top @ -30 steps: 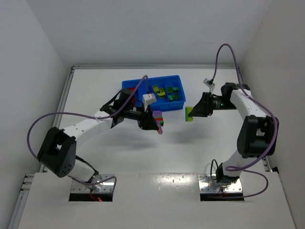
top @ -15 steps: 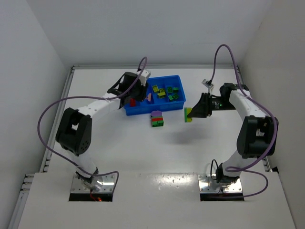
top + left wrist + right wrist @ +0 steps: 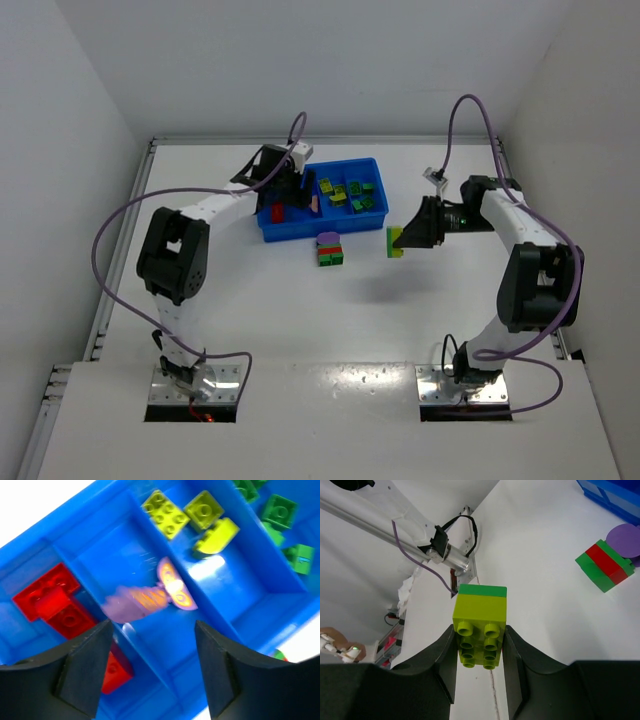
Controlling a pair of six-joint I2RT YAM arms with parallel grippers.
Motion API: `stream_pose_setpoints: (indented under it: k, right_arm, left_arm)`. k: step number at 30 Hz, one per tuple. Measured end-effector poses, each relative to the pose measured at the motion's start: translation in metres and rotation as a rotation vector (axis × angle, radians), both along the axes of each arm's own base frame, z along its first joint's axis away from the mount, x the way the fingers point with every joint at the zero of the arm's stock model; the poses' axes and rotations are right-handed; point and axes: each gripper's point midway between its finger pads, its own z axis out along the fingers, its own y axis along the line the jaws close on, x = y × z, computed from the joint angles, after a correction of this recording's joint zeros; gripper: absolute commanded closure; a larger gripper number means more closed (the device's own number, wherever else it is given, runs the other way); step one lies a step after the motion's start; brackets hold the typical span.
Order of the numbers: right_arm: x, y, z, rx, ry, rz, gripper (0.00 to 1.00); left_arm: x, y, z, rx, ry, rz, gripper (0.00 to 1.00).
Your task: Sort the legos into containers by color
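Note:
The blue tray (image 3: 300, 232) stands at the back middle of the table. My left gripper (image 3: 287, 196) hovers over its left half, open (image 3: 152, 630) with nothing between the fingers. Just beyond the fingertips a blurred purple piece (image 3: 145, 599) is in the second compartment. Red bricks (image 3: 50, 600) fill the first, yellow-green ones (image 3: 170, 512) the third, green ones (image 3: 277, 511) the fourth. My right gripper (image 3: 405, 238) is shut (image 3: 479, 645) on a yellow-green brick with a green one stacked on it (image 3: 480, 612), held above the table right of the tray.
A stack of green and red bricks with a purple round top (image 3: 330, 250) stands on the table just in front of the tray; it shows in the right wrist view too (image 3: 605, 566). White walls close in the table on three sides.
My left arm swung from the stack in front of the tray to over the tray's left half. Its jaws opened and let go of the purple piece. The right arm held still.

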Motion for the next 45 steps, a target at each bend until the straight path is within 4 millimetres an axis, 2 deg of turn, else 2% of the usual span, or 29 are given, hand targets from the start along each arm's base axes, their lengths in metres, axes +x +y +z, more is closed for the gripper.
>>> stream_pose_setpoints:
  k: [3,5,8,10,11,15,18,22,28,34,41,45]
  right_arm:
    - [-0.001,0.002,-0.001,0.001,0.005,0.006,0.91]
    - [-0.001,0.004,-0.002,0.004,0.014,0.014,0.91]
    - [-0.001,0.010,-0.003,0.013,0.036,0.035,0.91]
    - [-0.005,0.016,-0.004,0.018,0.048,0.059,0.91]
    - [-0.007,0.021,-0.004,0.019,0.052,0.076,0.91]
    - [-0.020,0.044,0.000,0.016,0.039,0.172,0.91]
    - [-0.027,0.061,0.002,0.011,0.030,0.241,0.91]
    - [-0.033,0.080,0.002,-0.002,0.036,0.323,0.91]
    - [-0.026,0.100,-0.007,-0.010,0.002,0.397,0.91]
    - [-0.028,0.110,-0.014,-0.025,-0.003,0.440,0.91]
    - [-0.031,0.117,-0.011,-0.024,-0.020,0.465,0.91]
    - [-0.032,0.117,-0.012,-0.028,-0.015,0.468,0.91]
  left_arm:
    - [-0.009,-0.007,0.007,-0.040,0.010,-0.049,0.27]
    - [-0.025,-0.014,0.017,-0.097,0.022,-0.112,0.31]
    - [-0.069,-0.026,0.045,-0.255,0.044,-0.264,0.31]
    - [-0.105,-0.033,0.068,-0.369,0.045,-0.373,0.27]
    - [-0.122,-0.036,0.079,-0.418,0.035,-0.425,0.22]
    - [-0.188,-0.044,0.110,-0.560,0.018,-0.615,0.22]
    - [-0.211,-0.050,0.121,-0.613,0.033,-0.721,0.22]
    - [-0.227,-0.058,0.119,-0.644,0.093,-0.783,0.22]
    - [-0.243,-0.068,0.114,-0.664,0.148,-0.850,0.21]
    - [-0.254,-0.077,0.109,-0.677,0.199,-0.891,0.20]
    - [-0.263,-0.087,0.094,-0.680,0.267,-0.918,0.20]
    - [-0.262,-0.089,0.090,-0.680,0.281,-0.919,0.28]
